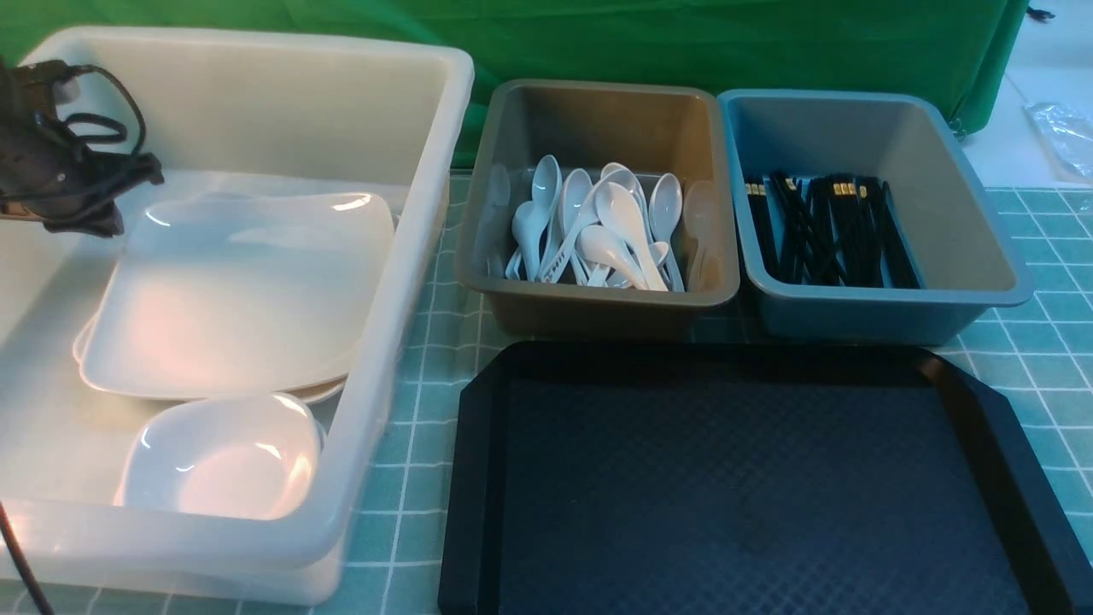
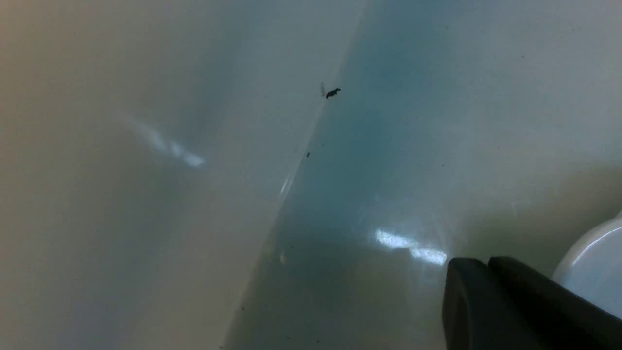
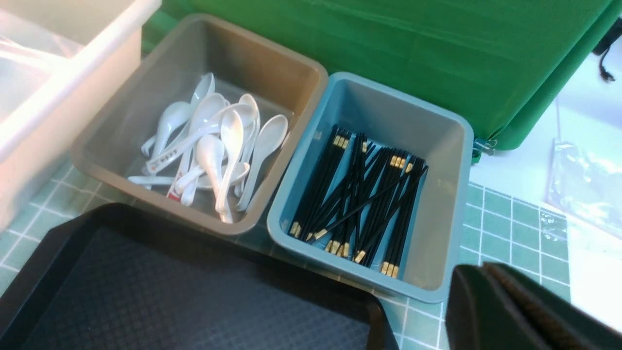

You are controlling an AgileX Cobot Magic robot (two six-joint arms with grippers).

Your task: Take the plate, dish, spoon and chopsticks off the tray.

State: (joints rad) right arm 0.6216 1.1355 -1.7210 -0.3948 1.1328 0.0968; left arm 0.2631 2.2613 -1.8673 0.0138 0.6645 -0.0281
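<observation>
The black tray (image 1: 743, 495) lies at the front with nothing on it; it also shows in the right wrist view (image 3: 170, 291). The large white plate (image 1: 239, 290) lies on top of a stack in the white tub (image 1: 401, 282), with a small white dish (image 1: 226, 457) in front of it. Several white spoons (image 1: 598, 226) lie in the grey tub, and several black chopsticks (image 1: 828, 226) in the blue tub. My left gripper (image 2: 478, 265) is shut and empty, low inside the white tub at its far left, beside a white rim (image 2: 595, 267). My right gripper (image 3: 478, 272) is shut and empty, over the table beside the blue tub.
The grey tub (image 1: 598, 307) and blue tub (image 1: 871, 312) stand side by side just behind the tray. A green curtain (image 1: 683, 43) hangs behind them. The checked green mat (image 1: 427, 359) covers the table. The right arm does not show in the front view.
</observation>
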